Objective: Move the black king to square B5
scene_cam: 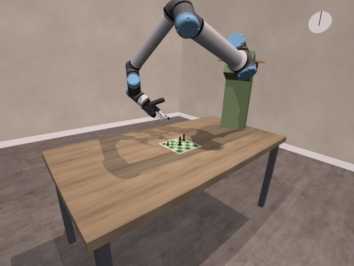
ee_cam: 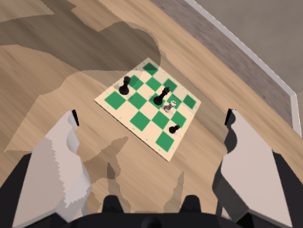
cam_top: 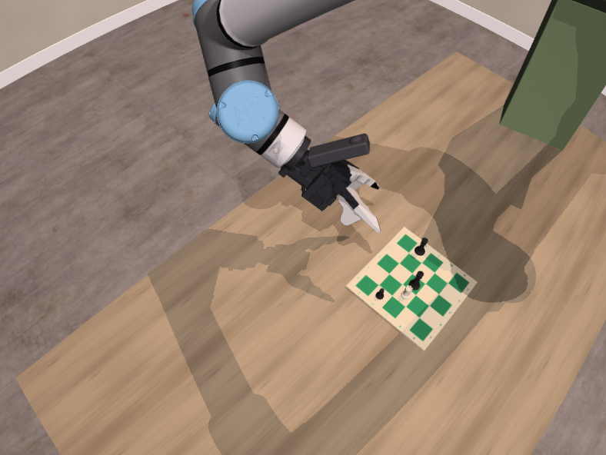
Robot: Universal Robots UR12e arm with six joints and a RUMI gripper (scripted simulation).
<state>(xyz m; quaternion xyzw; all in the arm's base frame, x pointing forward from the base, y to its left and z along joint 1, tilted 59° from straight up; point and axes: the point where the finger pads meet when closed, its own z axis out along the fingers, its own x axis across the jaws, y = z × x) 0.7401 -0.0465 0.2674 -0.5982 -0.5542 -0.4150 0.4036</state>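
A small green and cream chessboard (cam_top: 407,283) lies on the wooden table; it also shows in the exterior view (scene_cam: 179,145) and the wrist view (ee_cam: 149,106). The black king (cam_top: 415,280) (ee_cam: 161,96), the tallest piece, stands near the board's middle. A small white piece (cam_top: 406,293) (ee_cam: 168,105) stands right beside it. A black piece (cam_top: 421,246) (ee_cam: 124,85) stands near one board edge and a black pawn (cam_top: 379,293) (ee_cam: 174,129) near another. My gripper (cam_top: 369,207) (scene_cam: 164,116) is open and empty, hovering above the table to the left of the board, apart from all pieces.
A tall green pedestal (cam_top: 553,73) (scene_cam: 237,94) carrying the arm's base stands at the table's far end. The arm's dark shadows fall across the table and part of the board.
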